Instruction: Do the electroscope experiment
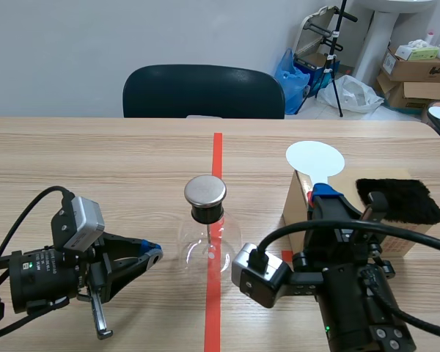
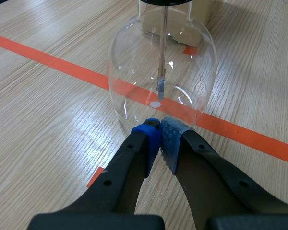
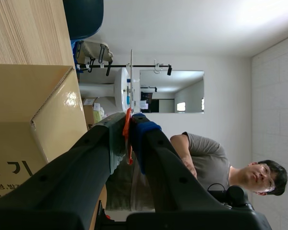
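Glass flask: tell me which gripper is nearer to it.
Left. The left gripper, fingers shut, sits right at the glass flask's base. The right gripper is beside the cardboard box, gripping a white disc, farther off.

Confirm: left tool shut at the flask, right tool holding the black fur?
Not quite. The scene view shows the right tool holding the white disc; the fur lies on the box. The left tool is shut at the flask.

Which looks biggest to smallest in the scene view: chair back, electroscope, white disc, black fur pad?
1. chair back, largest even though it is farthest away.
2. electroscope; it sits somewhat nearer the camera than the black fur pad.
3. black fur pad.
4. white disc, smallest.
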You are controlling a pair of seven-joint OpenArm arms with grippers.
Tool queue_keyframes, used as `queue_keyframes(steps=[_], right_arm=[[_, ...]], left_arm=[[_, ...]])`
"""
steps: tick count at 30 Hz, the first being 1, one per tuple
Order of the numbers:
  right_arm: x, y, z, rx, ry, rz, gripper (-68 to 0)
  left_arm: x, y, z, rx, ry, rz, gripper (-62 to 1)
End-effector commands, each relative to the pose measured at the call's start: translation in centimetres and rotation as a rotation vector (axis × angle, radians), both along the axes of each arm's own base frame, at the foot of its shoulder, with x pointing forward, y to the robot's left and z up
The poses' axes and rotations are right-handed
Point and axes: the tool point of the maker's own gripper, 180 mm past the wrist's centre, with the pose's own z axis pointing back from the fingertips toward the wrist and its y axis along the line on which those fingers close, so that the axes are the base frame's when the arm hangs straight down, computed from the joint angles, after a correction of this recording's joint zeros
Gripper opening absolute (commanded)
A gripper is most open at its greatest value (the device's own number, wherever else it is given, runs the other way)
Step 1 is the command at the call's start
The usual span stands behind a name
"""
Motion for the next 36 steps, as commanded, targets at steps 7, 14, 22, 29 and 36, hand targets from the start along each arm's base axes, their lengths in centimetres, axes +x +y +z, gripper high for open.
queue_keyframes(steps=[7,14,22,29,36], right_arm=[[0.35,-0.27,0.89,0.0,-0.03,-0.001,-66.5],[0.35,-0.26,0.89,0.0,-0.03,-0.001,-66.5],[0.33,-0.14,0.88,0.0,-0.03,0.006,-66.5],[0.33,-0.1,0.88,0.0,-0.03,0.008,-66.5],[0.34,-0.03,0.91,0.001,-0.031,0.011,-66.5]], left_arm=[[0.55,-0.01,1.12,-0.033,-0.028,0.011,-56.9],[0.56,0.0,1.13,-0.032,-0.029,0.012,-56.9],[0.56,0.0,1.13,-0.033,-0.029,0.012,-56.9],[0.56,0.0,1.13,-0.032,-0.029,0.012,-56.9],[0.56,0.0,1.12,-0.032,-0.028,0.012,-56.9]])
